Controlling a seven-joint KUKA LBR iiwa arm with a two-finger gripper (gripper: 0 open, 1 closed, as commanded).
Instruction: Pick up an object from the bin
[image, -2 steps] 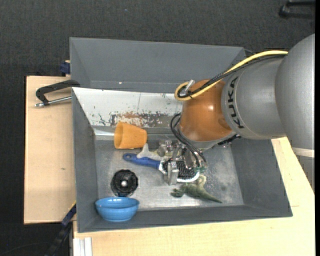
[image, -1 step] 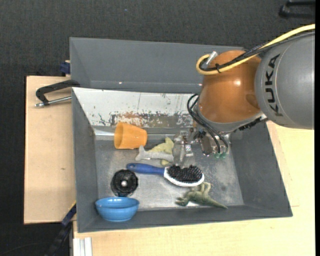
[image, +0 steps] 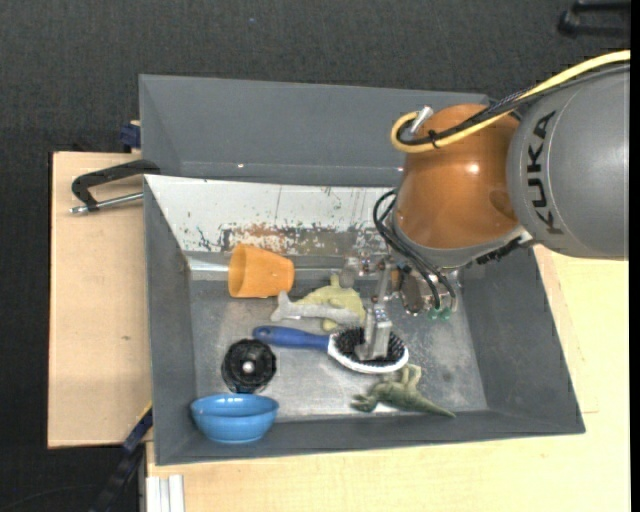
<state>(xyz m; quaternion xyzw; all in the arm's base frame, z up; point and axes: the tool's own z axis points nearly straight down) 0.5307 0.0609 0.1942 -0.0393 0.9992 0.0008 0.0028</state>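
- Two-finger gripper (image: 377, 346) low in the grey metal bin (image: 500, 340), right of centre; whether clenched or released, cannot tell.
- Tip sits on the white oval head of a blue-handled brush with black bristles (image: 300, 338), mid-floor.
- Pale yellow toy figure (image: 330, 300) just behind it; green plastic dinosaur (image: 402, 396) just in front.
- Orange plastic cup (image: 260, 272) on its side, rear left.
- Black round knob (image: 248, 364) and blue plastic bowl (image: 234, 417), front left.

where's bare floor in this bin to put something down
Bare floor lies right of the gripper and dinosaur, up to the right wall; a smaller patch sits between the bowl and the dinosaur. The middle is crowded: brush, pale toy, cup.
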